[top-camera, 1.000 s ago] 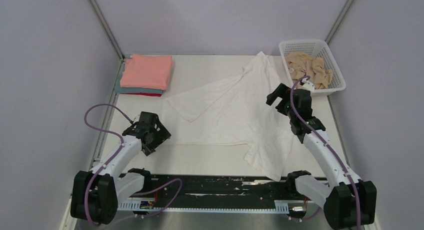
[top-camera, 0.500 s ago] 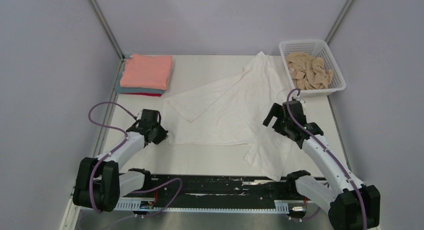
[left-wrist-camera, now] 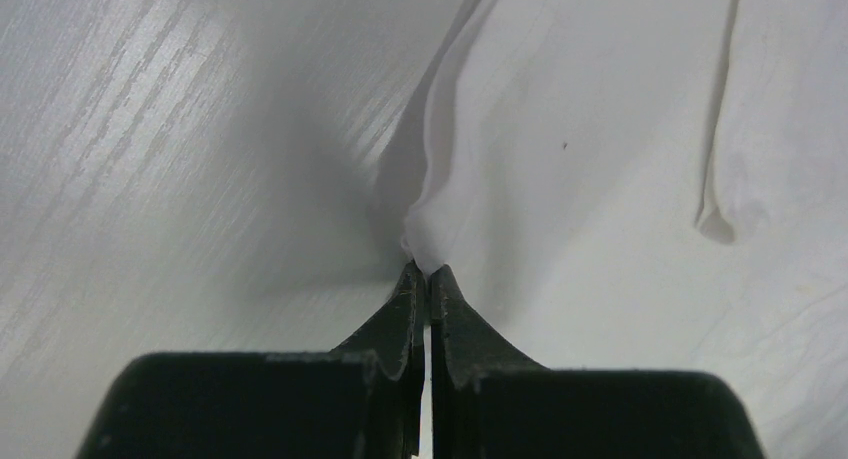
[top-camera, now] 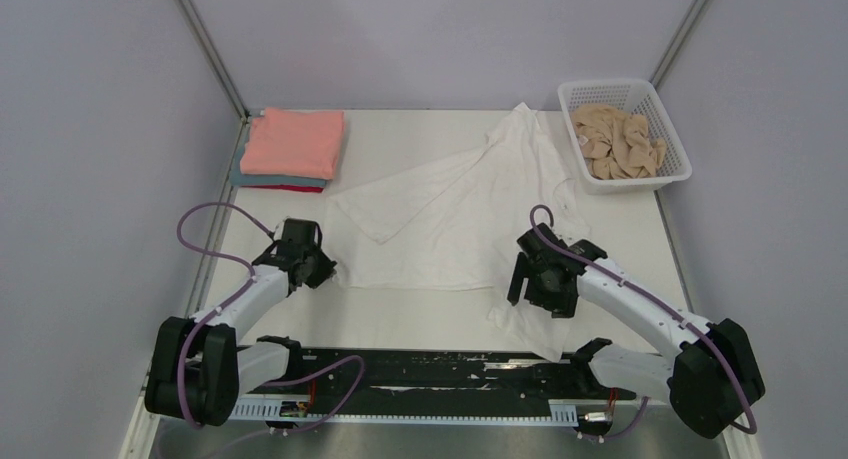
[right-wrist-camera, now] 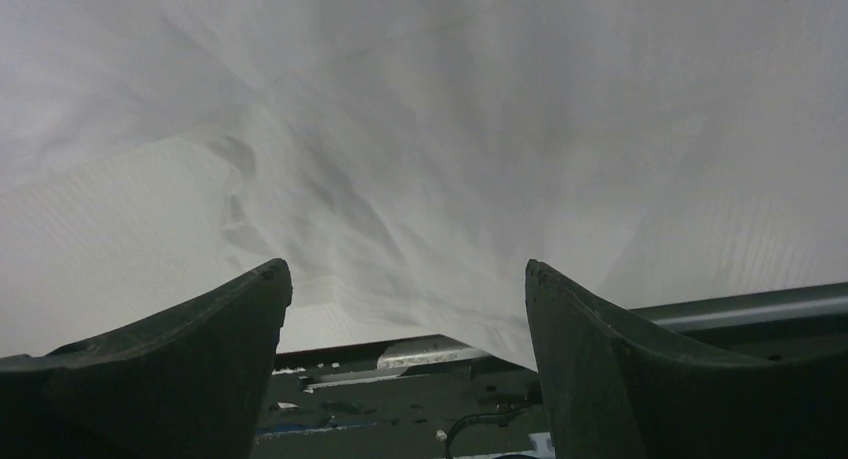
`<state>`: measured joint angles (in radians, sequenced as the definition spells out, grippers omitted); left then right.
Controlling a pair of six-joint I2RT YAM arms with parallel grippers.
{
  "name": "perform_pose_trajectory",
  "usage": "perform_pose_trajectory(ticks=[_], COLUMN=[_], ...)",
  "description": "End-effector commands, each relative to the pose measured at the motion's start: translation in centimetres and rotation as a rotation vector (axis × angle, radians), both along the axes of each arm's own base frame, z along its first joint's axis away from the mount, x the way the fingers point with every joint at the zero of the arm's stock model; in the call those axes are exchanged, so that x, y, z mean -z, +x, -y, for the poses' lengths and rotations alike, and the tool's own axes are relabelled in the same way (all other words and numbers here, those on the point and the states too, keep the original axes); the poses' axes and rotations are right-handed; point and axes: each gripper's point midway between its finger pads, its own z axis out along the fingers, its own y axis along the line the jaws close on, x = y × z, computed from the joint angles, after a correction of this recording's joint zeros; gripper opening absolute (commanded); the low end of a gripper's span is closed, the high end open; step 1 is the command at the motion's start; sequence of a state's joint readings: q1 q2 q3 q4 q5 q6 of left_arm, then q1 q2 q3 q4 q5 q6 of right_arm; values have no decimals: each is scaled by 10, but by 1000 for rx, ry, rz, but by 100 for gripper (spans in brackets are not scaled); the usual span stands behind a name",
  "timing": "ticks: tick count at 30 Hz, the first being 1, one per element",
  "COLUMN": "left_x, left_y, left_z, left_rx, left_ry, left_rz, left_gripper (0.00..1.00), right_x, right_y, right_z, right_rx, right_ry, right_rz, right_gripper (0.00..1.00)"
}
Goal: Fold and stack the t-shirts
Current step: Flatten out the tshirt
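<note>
Top view, white shirt: the white shirt [top-camera: 450, 219] is lying spread and rumpled across the middle of the bench [top-camera: 420, 314], one sleeve folded over its left half and its near right corner reaching toward the black rail [top-camera: 450, 374] at the front edge.
Top view, left tool: the left tool [top-camera: 318, 271] is sitting down at the shirt's near left edge, touching the cloth.
Top view, right tool: the right tool [top-camera: 522, 282] is hanging over the shirt's near right part, its fingers pointing down at the cloth.
Top view, stack: a pink shirt [top-camera: 293, 142] is lying folded at the far left corner, on top of a teal shirt [top-camera: 245, 179] and a red shirt [top-camera: 300, 188], of which only the edges are showing.
Top view, basket: a white mesh basket [top-camera: 620, 87] is standing at the far right corner, holding a crumpled tan shirt [top-camera: 615, 139].
Left wrist view, left tool: the left tool [left-wrist-camera: 423, 272] is clenched, its two tips pressing together on a small raised fold at the edge of the white shirt [left-wrist-camera: 600, 179]; bare bench [left-wrist-camera: 150, 129] is showing to the left of that edge.
Right wrist view, right tool: the right tool [right-wrist-camera: 407, 269] is standing released, its fingers [right-wrist-camera: 200, 329] spread wide apart and gripping nothing.
Right wrist view, white shirt: the white shirt [right-wrist-camera: 450, 129] is filling the space below and beyond the fingers, wrinkled, its corner ending just at the rail [right-wrist-camera: 420, 389].
</note>
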<state>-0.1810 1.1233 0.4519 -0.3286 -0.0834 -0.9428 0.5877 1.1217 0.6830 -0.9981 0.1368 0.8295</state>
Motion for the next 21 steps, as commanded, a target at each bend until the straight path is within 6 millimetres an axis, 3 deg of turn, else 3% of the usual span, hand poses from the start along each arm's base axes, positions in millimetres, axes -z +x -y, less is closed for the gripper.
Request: perform_pose_trajectory(ticks=[1,4,9,15,18,21], left_x=[-7,-12,-18,-21,-24,-31], left_y=[-3,-4,-3,1,4,9], left_z=[-6,-8,-10,-4,3,6], left_rx=[11,14,5,41,72,84], left_ry=[34,44,47,26,2,-11], left_rz=[57,71,98,128,143,169], left_gripper=[0,0,0,0,0,0], right_x=[15,29,42,55,53,37], right_y=[-35,-47,-52,-16,8,39], right_z=[6,-7,-4,-10,-11,-12], right_rx=[76,71,68,51,43,34], right_ry=[-26,39,11,-6,-38,-71], right_rz=[-118,-168,-188,-56,19,136], right_gripper=[70,63,55,42,27,5])
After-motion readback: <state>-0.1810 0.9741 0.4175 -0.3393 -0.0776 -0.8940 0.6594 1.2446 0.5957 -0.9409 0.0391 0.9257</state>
